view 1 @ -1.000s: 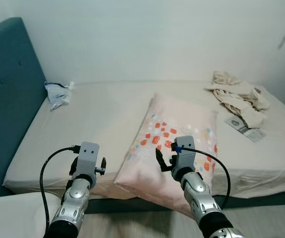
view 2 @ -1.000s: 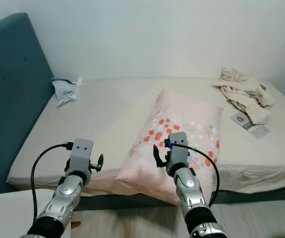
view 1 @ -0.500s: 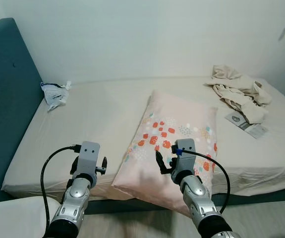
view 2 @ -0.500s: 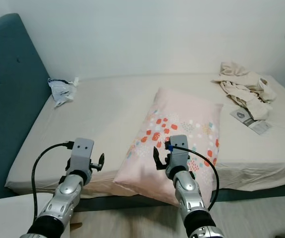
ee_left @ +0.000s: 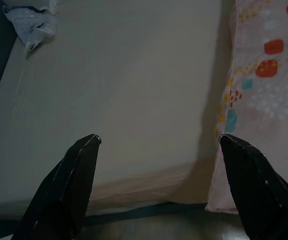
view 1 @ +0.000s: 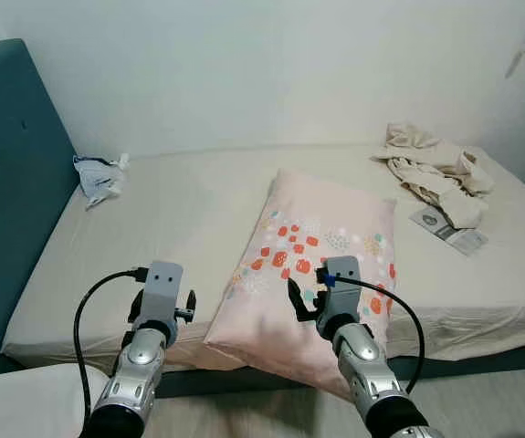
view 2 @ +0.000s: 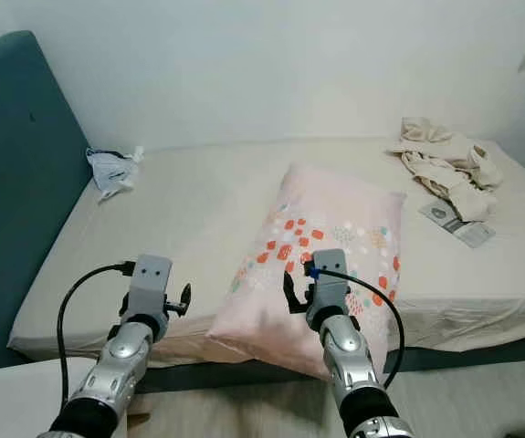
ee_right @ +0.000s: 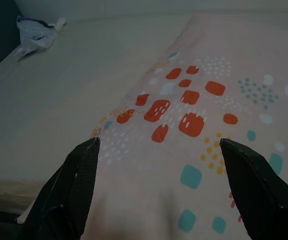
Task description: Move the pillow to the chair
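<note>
Nearest us, left claw (ee_left: 156, 150): two black fingers spread apart, holding nothing, raised before the bed's near edge, just beside the pillow's near left corner.

Right claw (ee_right: 159, 150): fingers likewise spread, empty, poised over the pillow's near end without touching that we can see.

Pillow (view 1: 321, 251): rectangular, soft, pale pink fabric printed with red-orange blocks, teal squares and fine dots. It lies flat on the bed, long axis running from the near edge toward the wall and leaning slightly right at the far end. Its near end overhangs the mattress edge and sags downward.

Bed (view 1: 171, 228): smooth beige sheet, lightly creased, over a dark base. Teal upholstered headboard (view 1: 6, 201), buttoned, stands left of the pillow.

Flat printed packet (view 1: 448, 228): lies right of the pillow.

Beyond the pillow, far right: crumpled cream cloth (view 1: 434, 172). Far left, by the headboard: crumpled white plastic bag (view 1: 98, 175).

Behind all, beyond the pillow's far end: plain white wall (view 1: 262, 73).
</note>
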